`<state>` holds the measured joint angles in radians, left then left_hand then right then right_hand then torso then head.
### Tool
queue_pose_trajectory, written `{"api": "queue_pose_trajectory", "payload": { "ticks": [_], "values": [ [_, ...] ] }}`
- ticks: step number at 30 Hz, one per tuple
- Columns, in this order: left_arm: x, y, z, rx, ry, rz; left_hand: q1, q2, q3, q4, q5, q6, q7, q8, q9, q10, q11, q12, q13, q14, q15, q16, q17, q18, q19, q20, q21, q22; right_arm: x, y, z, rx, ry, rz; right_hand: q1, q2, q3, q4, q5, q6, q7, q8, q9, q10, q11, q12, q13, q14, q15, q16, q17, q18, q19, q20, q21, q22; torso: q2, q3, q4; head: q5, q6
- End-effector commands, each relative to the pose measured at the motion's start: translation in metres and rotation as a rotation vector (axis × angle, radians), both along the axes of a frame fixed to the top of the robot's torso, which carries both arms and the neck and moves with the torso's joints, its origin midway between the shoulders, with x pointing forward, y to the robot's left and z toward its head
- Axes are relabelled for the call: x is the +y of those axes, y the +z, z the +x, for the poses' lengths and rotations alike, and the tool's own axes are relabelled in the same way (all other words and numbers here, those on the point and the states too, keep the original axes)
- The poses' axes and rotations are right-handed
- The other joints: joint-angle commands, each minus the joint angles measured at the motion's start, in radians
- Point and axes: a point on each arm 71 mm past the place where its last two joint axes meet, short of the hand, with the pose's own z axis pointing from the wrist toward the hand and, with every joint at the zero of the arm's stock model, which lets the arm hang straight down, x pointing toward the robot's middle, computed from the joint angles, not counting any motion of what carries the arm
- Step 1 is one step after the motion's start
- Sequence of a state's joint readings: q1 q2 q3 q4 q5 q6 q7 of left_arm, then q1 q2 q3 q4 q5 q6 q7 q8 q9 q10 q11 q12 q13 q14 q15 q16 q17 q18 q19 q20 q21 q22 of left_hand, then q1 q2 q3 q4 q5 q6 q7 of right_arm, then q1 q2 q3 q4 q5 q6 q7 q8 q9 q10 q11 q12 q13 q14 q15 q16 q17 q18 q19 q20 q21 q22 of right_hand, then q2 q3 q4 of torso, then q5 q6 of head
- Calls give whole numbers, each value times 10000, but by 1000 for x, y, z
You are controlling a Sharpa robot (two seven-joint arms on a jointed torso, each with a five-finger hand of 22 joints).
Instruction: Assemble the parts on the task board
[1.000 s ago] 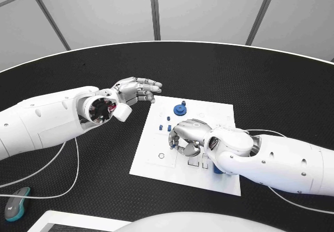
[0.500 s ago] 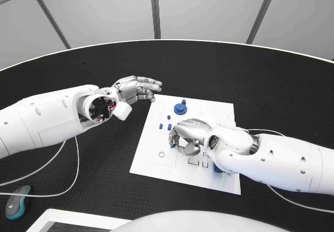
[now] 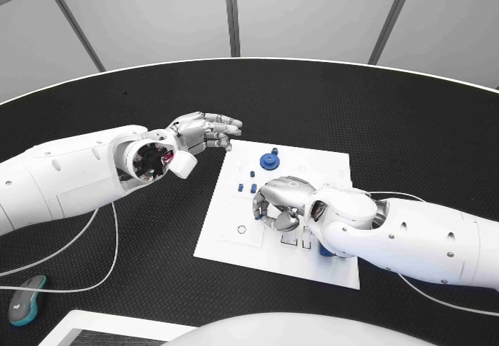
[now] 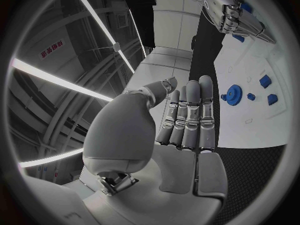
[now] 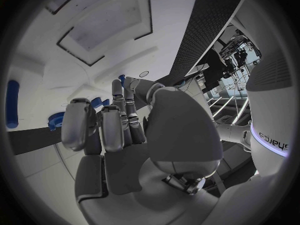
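The task board (image 3: 237,209) lies at the table's (image 3: 416,130) centre, a blue gear (image 3: 270,162) at its 12 o'clock. The right hand (image 3: 279,205) has barely moved in the last second, fingers curled, pinching a small blue part (image 5: 122,78): insertion seems ongoing. The left hand (image 3: 202,132) stays at 10 o'clock, fingers together, holding nothing. No readable writing on the board.

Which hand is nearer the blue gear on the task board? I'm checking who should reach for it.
Right. The right hand hovers over the task board just below the blue gear; the left hand hangs off the board's far-left corner, only slightly farther away.
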<state>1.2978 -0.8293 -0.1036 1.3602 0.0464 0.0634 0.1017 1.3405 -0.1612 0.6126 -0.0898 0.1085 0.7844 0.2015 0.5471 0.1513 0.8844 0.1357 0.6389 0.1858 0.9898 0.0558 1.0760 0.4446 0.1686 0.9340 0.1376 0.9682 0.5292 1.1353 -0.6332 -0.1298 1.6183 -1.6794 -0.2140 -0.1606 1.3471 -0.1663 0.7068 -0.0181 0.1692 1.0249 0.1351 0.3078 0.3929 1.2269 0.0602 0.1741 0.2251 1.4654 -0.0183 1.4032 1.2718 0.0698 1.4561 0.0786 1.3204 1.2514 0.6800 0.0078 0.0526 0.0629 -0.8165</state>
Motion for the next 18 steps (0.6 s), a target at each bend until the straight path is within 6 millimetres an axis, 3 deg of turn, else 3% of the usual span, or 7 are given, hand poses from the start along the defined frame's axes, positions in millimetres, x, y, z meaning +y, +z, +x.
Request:
{"api": "queue_pose_trajectory", "payload": {
  "ticks": [1,18],
  "values": [
    [0,0,0,3,-8,-1,73,40,-61,24,21,-78,86,-46,-15,-86,-8,-12,-14,-84,0,-47,-10,166,-77,24,-45,-9,0,0,0,22,-2,-42,-58,9,-15,-35,65,31,0,57,7,57,-6,-36,-14,434,-40,9,4,30,-11,-20,-52,-5,2,2,2,-2,-11],
    [-1,0,0,25,-48,4,64,49,-87,37,20,-90,92,-41,-15,-103,-1,0,-17,-90,8,-52,-25,167,-82,34,-62,-21,3,-3,2,141,-3,-264,-87,19,-35,-30,66,26,2,55,11,59,-3,-53,-18,433,-38,7,3,32,-14,-19,-60,-12,-5,-9,1,-21,-46]
  ]
}}
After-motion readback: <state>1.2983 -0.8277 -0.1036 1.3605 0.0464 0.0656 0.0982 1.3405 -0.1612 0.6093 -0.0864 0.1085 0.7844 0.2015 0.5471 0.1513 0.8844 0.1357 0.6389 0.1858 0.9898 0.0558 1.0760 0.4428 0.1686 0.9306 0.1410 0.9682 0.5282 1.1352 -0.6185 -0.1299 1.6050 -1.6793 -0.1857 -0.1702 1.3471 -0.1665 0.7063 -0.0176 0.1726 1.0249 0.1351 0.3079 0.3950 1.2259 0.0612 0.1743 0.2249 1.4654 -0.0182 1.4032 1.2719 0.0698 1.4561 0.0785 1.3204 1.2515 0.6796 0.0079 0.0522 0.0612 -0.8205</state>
